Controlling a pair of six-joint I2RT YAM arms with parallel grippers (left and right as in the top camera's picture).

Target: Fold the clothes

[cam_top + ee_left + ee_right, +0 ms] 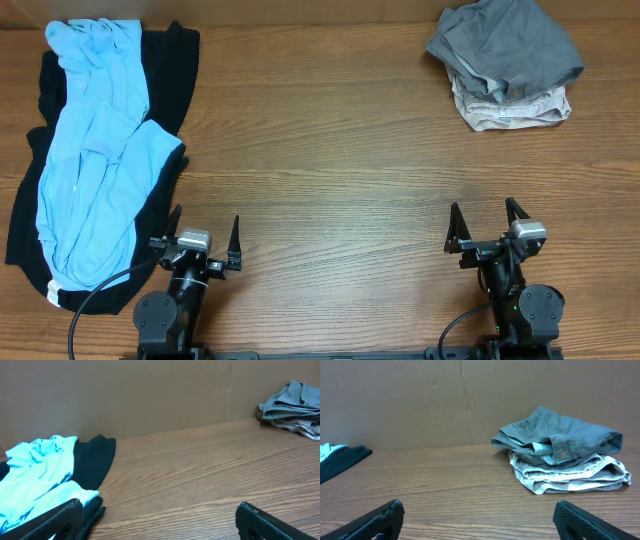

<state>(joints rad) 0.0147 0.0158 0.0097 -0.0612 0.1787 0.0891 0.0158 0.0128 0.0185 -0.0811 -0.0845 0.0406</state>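
Folded grey shorts (510,45) lie at the far right on a folded beige garment (510,108); both show in the right wrist view (560,437) and the left wrist view (292,402). A light blue garment (95,150) lies crumpled over a black garment (170,75) at the left, seen also in the left wrist view (37,470). My left gripper (205,245) is open and empty near the front edge, just right of the black cloth. My right gripper (487,228) is open and empty near the front right.
The wooden table (330,150) spans the view. A brown cardboard wall (420,400) stands along its far edge.
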